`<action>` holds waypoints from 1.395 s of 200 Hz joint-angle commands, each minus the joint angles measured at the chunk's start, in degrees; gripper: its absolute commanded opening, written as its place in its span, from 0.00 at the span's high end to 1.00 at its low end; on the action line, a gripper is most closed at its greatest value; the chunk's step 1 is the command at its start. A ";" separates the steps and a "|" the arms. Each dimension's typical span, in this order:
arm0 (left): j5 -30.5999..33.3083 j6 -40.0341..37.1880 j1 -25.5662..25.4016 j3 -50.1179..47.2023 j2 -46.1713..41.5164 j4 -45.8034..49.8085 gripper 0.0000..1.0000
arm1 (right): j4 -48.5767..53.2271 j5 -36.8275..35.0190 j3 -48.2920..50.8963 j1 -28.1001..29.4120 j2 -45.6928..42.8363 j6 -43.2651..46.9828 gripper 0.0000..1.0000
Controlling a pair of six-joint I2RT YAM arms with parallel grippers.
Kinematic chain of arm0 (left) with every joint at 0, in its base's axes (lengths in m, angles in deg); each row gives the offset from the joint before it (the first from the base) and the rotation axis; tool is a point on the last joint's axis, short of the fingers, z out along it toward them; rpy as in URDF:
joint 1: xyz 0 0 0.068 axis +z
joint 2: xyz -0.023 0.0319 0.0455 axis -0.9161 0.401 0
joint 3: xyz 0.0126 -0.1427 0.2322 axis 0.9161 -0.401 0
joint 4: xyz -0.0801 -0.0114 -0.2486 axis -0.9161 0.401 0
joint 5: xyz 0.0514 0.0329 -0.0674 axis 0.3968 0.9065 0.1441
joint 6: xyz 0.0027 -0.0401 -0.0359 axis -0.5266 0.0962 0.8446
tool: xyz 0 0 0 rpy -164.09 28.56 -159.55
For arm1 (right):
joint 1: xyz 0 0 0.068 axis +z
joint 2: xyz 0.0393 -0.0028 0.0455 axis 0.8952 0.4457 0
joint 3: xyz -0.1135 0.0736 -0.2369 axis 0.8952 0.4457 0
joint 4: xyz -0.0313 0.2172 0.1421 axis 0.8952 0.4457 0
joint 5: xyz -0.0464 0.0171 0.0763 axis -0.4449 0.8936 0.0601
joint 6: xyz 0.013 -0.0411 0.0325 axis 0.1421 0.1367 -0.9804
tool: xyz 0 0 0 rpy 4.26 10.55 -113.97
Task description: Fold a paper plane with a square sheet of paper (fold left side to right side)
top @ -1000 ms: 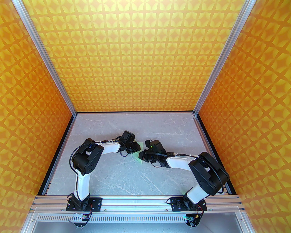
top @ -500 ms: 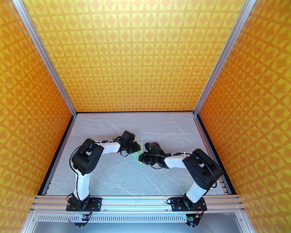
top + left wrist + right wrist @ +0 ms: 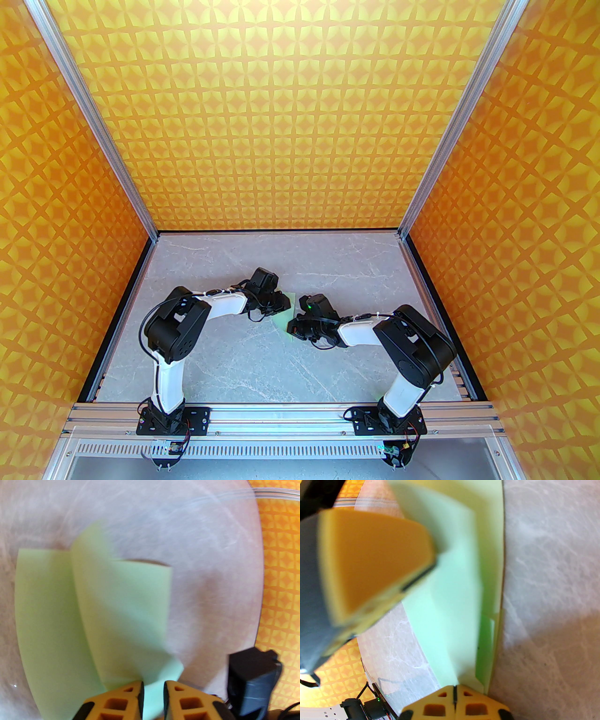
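Part-folded sheet of paper (image 3: pixel 46 620) lies on the worktop (image 3: pixel 234 356); left claw (image 3: pixel 153 688) at its 10 o'clock slightly apart, right claw (image 3: pixel 454 691) at 5 o'clock, tips together.

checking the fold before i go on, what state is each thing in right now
sheet of paper: partly folded, layers overlapping
left pincer: jaws slightly apart, tips at the paper
right pincer: shut, tips at the paper's edge

Pale mint-green sheet of paper (image 3: pixel 121 601), grey white-veined marble table (image 3: pixel 234 365), orange walls (image 3: pixel 300 117) with yellow star pattern
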 commanded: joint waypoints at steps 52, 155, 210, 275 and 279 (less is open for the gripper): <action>-3.28 7.50 -2.46 -8.98 -2.75 -10.65 0.78 | 4.48 -2.25 2.35 0.02 3.36 -1.35 1.00; 3.18 5.08 -1.90 -8.62 1.64 -8.33 0.78 | 9.30 -2.64 4.30 0.02 5.53 -3.92 1.00; 3.55 3.77 -0.78 -5.84 2.84 -7.00 0.78 | 14.62 -2.57 3.28 0.02 7.74 -4.13 1.00; 3.66 0.60 2.69 -1.80 5.61 -4.99 0.78 | 18.41 -3.02 3.13 0.02 8.64 -2.10 1.00; 3.66 0.45 2.86 -1.49 5.80 -4.84 0.78 | 18.55 -3.02 3.17 0.02 8.70 -2.04 1.00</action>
